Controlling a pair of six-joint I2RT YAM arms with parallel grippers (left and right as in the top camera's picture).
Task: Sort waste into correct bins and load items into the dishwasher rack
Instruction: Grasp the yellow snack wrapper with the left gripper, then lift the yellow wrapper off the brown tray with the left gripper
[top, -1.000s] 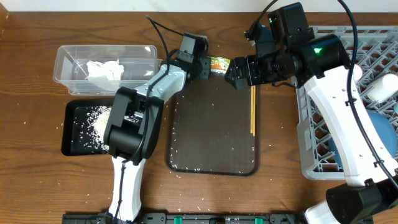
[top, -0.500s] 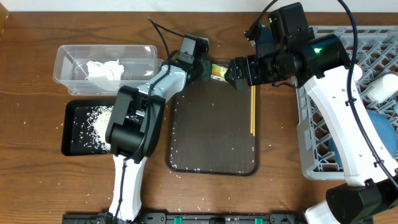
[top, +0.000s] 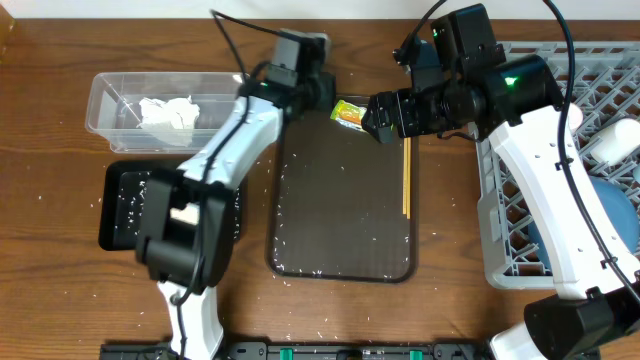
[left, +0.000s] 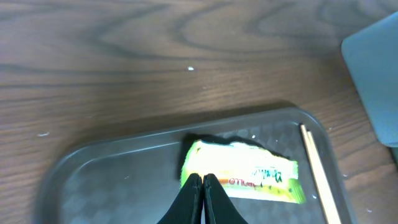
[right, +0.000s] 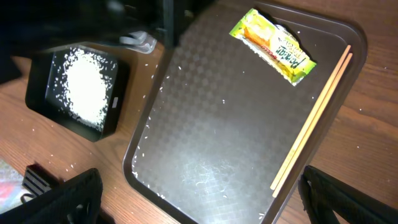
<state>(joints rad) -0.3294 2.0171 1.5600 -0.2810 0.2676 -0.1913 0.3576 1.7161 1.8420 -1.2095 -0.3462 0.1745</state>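
Note:
The green-yellow snack wrapper (top: 348, 113) lies tilted in the far end of the brown serving tray (top: 340, 210). My left gripper (top: 328, 102) is shut but empty, and the wrist view shows the fingertips (left: 203, 179) pinched together clear of the wrapper (left: 249, 177). My right gripper (top: 385, 115) hovers beside it with its jaws wide open (right: 199, 199) and nothing between them. Chopsticks (top: 406, 175) lie along the tray's right side. A tissue (top: 165, 112) sits in the clear tub (top: 100, 85). Rice (right: 84, 87) fills the black tray (top: 105, 215).
The grey dishwasher rack (top: 560, 70) stands at the right and holds a blue dish (top: 612, 215) and a white cup (top: 615, 140). Loose rice grains (top: 300, 270) lie along the serving tray's front edge and on the wood around it.
The left jaws closed. The left arm swung up and to the left, and the wrapper shifted slightly toward the tray's front. The right arm stayed put.

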